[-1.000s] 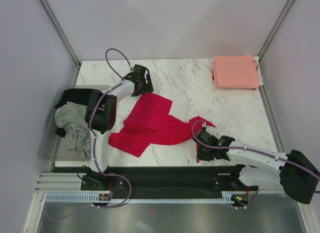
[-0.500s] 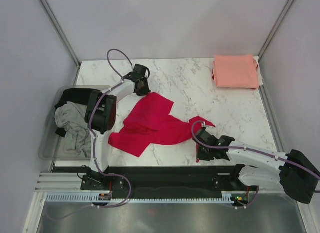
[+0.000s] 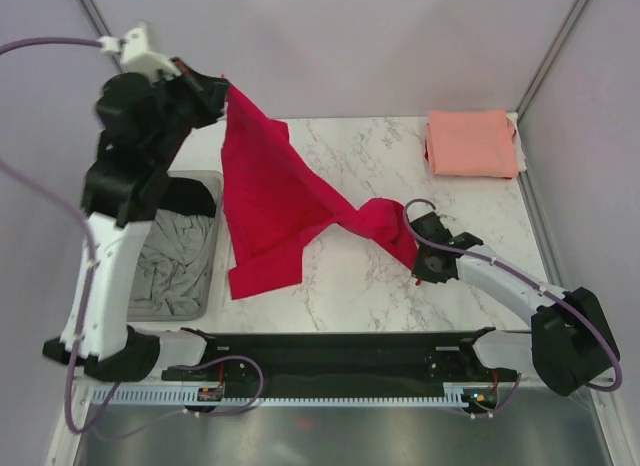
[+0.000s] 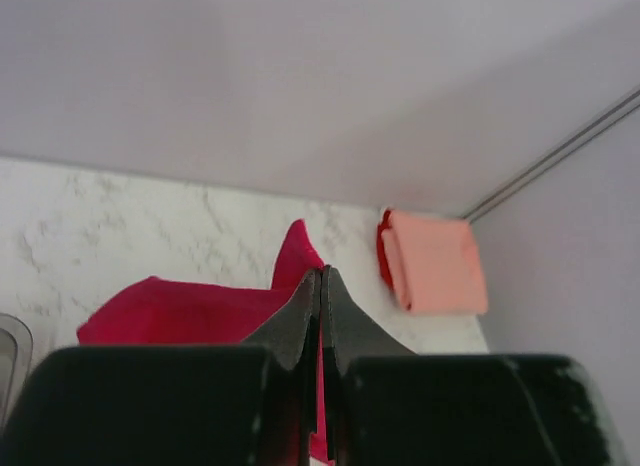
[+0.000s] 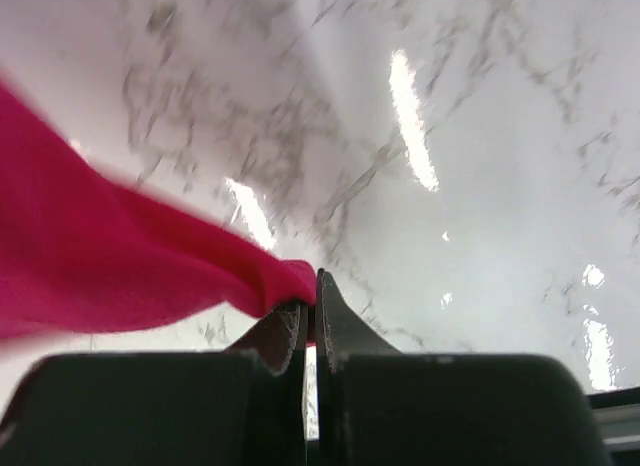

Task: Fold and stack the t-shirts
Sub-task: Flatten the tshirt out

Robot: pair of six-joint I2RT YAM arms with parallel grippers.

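Note:
The crimson red t-shirt (image 3: 265, 201) hangs in the air, stretched between both grippers. My left gripper (image 3: 218, 89) is raised high over the table's back left and is shut on the shirt's upper corner; red cloth (image 4: 180, 311) shows between and below its closed fingers (image 4: 300, 316). My right gripper (image 3: 418, 254) sits low over the table's middle right, shut on the other end of the red t-shirt (image 5: 120, 256). A salmon pink t-shirt (image 3: 470, 143) lies folded at the back right corner, also visible as the pink t-shirt (image 4: 435, 261) in the left wrist view.
A clear plastic bin (image 3: 212, 248) stands at the left edge of the marble table (image 3: 480, 216). It holds a crumpled grey t-shirt (image 3: 170, 261) and a black t-shirt (image 3: 192, 194). Grey walls close in on three sides.
My left gripper shut on the red t-shirt's far edge and rose high to the left, lifting it off the table. My right gripper moved farther from the arm bases, still holding its corner.

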